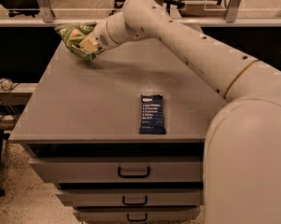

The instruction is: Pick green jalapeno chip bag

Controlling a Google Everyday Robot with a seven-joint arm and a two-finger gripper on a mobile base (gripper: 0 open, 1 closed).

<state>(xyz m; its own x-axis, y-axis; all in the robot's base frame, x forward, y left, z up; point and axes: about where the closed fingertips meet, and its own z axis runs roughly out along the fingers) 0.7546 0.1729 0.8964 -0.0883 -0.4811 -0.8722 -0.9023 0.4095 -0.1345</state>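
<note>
The green jalapeno chip bag (73,37) is a crinkled green snack bag at the far left corner of the grey cabinet top (93,101). It hangs lifted off the surface, with a shadow below it. My gripper (87,45) is at the end of the white arm (177,31) that reaches across from the right. It is shut on the bag, with a pale finger (89,45) pressed on the bag's lower right side.
A flat dark-blue bar wrapper (152,114) lies near the cabinet's front edge. Three drawers with dark handles (133,173) sit below the top. My white base (247,162) fills the right foreground. Cables lie beside the cabinet at left.
</note>
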